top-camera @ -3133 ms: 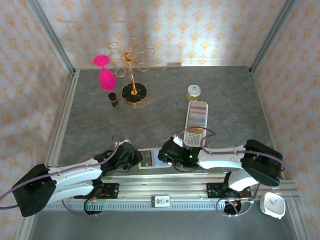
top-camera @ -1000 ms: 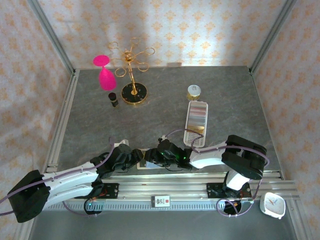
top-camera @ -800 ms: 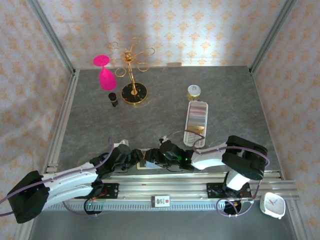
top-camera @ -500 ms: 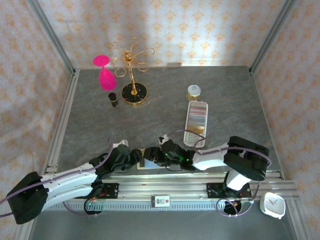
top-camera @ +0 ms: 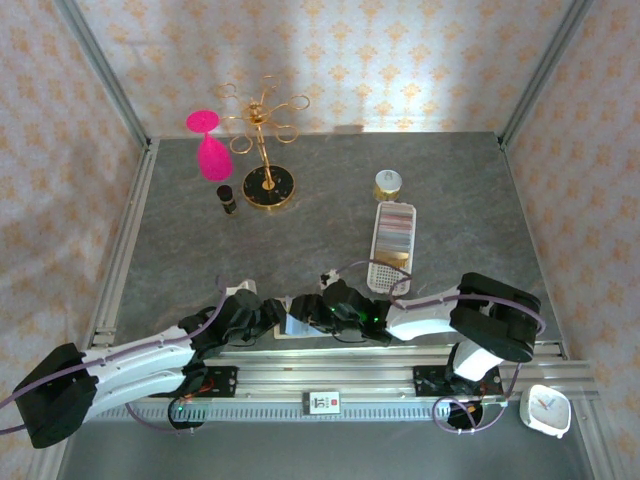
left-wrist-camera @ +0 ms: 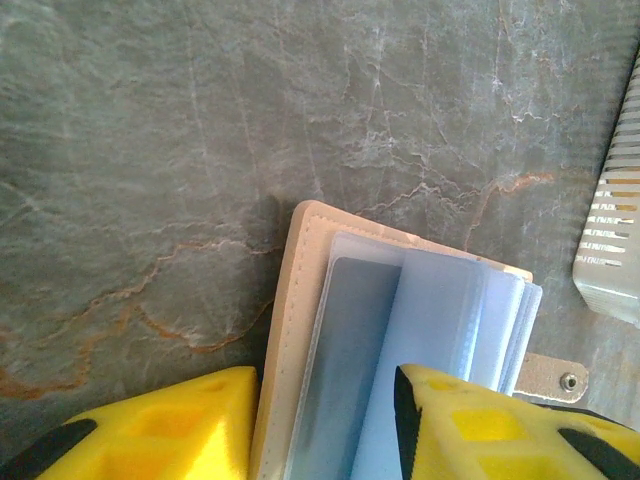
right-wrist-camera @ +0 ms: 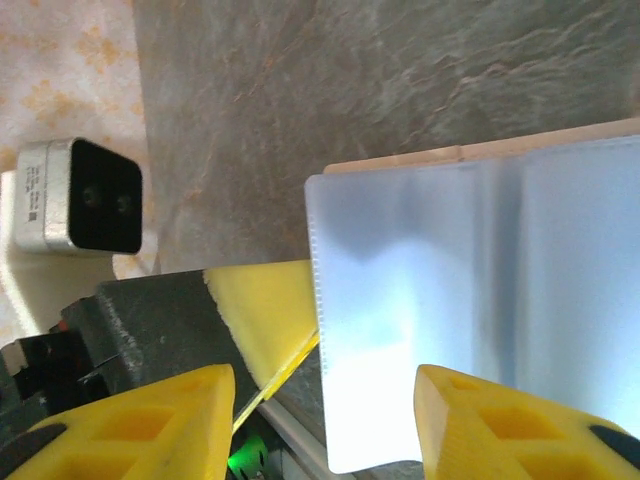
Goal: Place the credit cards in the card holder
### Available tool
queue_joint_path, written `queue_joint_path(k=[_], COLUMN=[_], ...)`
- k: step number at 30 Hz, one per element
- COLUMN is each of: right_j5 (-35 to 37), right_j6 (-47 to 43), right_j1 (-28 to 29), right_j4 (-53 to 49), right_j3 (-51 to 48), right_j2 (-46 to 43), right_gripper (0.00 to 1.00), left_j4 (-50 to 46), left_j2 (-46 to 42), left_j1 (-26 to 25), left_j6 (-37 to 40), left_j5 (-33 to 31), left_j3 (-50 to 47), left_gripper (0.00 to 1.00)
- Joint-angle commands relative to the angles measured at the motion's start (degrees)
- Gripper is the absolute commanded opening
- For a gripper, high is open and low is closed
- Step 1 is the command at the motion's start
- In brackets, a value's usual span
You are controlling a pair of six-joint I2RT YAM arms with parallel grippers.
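Card holder (left-wrist-camera: 290, 330) lies open at the table's near edge, about midway along it, between both claws. Left claw (left-wrist-camera: 325, 400) is spread, one finger over the clear sleeves (left-wrist-camera: 440, 320). Right claw (right-wrist-camera: 322, 390) is spread astride a sleeve page — neither pinches.

Judged: light, floppy; sleeves slick and springy. Pin the stiffer beige cover, lift a sleeve by its free edge.

Greyish rectangle under one sleeve — possibly a credit card (left-wrist-camera: 350, 350), unconfirmed. Holder's near part is hidden by the fingers.
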Motion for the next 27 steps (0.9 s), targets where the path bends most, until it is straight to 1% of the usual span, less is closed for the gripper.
queue_joint_path(k=[1, 4, 8, 11, 15, 19, 27], right_j5=[3.47, 4.19, 3.17, 2.48, 2.99, 3.63, 1.11], right_j6=[-0.76, -1.52, -2.04, -2.43, -2.52, -2.66, -4.23], right_j1=[0.14, 0.07, -0.01, -0.43, -1.11, -1.94, -3.08], right_j4=[-3.93, -6.22, -5.72, -6.07, -7.09, -10.08, -11.12], right_j3=[0.88, 2.03, 3.84, 5.27, 6.19, 6.74, 9.04], right_j2=[-2.76, -2.84, -1.19, -0.03, 0.35, 0.55, 3.46], right_gripper=[0.47, 0.43, 0.43, 0.43, 0.41, 0.37, 0.37], left_j4=[-1.24, -0.68, 0.7, 1.28, 1.78, 2.5, 3.85], left_j2=[1.56, 2.61, 2.86, 2.5, 2.47, 3.95, 6.73], left_j1=[0.0, -0.01, -0.02, -0.06, -0.05, -0.05, -0.03], left_j6=[0.94, 1.66, 2.2, 2.37, 2.29, 2.62, 3.29], left_j5=[-0.36, 0.0, 0.72, 0.98, 1.23, 1.77, 2.89], left_j3=[-1.05, -0.67, -0.71, -1.1, -1.29, -1.03, -0.32], left_gripper=[0.43, 0.46, 0.53, 0.55, 0.56, 0.56, 0.56])
